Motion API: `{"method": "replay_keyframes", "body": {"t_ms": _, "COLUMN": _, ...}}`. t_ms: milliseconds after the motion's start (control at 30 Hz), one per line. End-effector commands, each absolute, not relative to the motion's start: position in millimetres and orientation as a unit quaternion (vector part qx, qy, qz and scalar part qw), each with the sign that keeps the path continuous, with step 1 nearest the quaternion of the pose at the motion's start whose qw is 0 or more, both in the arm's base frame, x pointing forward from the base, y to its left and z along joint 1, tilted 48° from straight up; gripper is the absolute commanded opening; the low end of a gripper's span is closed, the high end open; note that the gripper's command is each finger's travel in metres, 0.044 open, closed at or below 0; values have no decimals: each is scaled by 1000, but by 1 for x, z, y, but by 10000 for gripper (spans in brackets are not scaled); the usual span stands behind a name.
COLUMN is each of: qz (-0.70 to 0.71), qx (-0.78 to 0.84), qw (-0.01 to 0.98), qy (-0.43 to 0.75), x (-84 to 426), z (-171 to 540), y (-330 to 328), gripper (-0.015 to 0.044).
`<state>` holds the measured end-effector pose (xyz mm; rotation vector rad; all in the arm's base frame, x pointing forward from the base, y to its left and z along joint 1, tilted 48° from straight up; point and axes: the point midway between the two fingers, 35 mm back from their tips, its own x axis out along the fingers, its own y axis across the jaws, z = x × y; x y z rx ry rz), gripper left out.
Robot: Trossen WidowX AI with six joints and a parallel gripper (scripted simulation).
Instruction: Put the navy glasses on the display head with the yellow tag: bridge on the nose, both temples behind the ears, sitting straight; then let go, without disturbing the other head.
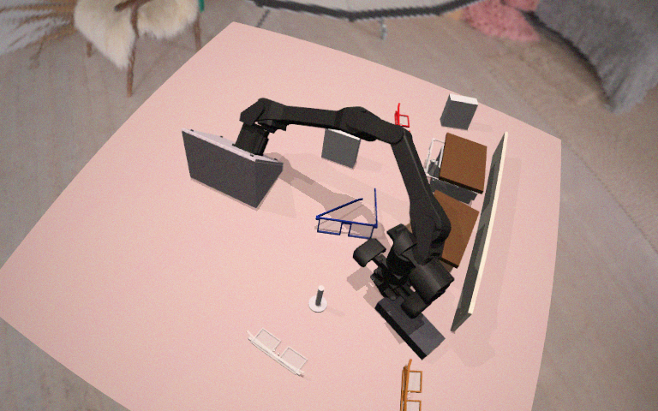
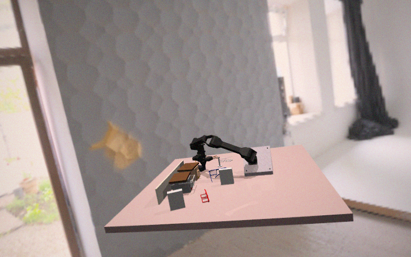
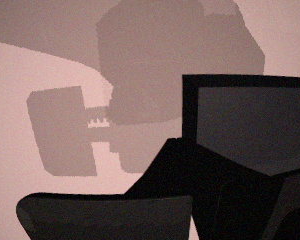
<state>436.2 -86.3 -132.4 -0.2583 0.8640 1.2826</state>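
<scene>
- Edges: from my station I find the gripper point(image 1: 392, 277) point(image 2: 202, 167) point(image 3: 176, 146) inboard of the table point(image 1: 134, 265) point(image 2: 233, 208) edges. The orange glasses point(image 1: 404, 387) run out of the top picture at its bottom; the red glasses point(image 1: 397, 117) point(image 2: 205, 196) lie off the arm's far side.
- Room: widest between the arm's base point(image 1: 220, 175) point(image 2: 266, 159) and the white glasses point(image 1: 274, 354). It is tight beside the gripper, where two brown-topped heads point(image 1: 463, 162) point(image 1: 459, 229) point(image 2: 180, 176) point(image 2: 188, 166) stand in front of a long upright panel point(image 1: 483, 234) point(image 2: 167, 183).
- Holders: a small peg stand point(image 1: 319, 300) point(image 2: 219, 162) stands upright between the gripper and the white glasses. A pale wire frame point(image 1: 429, 155) sits close at the front of one head; I cannot tell whether it touches. I cannot make out the yellow tag.
- Task item: the navy glasses point(image 1: 345, 223) point(image 2: 214, 173) are off both heads, on the table, temples spread, near the gripper on its base side and apart from it.
- Jaws: open wide, with the navy glasses outside them. The wrist view shows dark gripper parts and shadows on the pink surface.
</scene>
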Motion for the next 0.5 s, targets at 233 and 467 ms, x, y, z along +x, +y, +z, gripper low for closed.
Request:
{"method": "replay_keyframes", "body": {"t_ms": 233, "qz": 577, "qx": -111, "qw": 708, "qy": 390, "x": 438, "z": -136, "y": -86, "gripper": 0}}
{"method": "replay_keyframes", "body": {"t_ms": 467, "qz": 577, "qx": -111, "qw": 708, "qy": 391, "x": 432, "z": -128, "y": -92, "gripper": 0}}
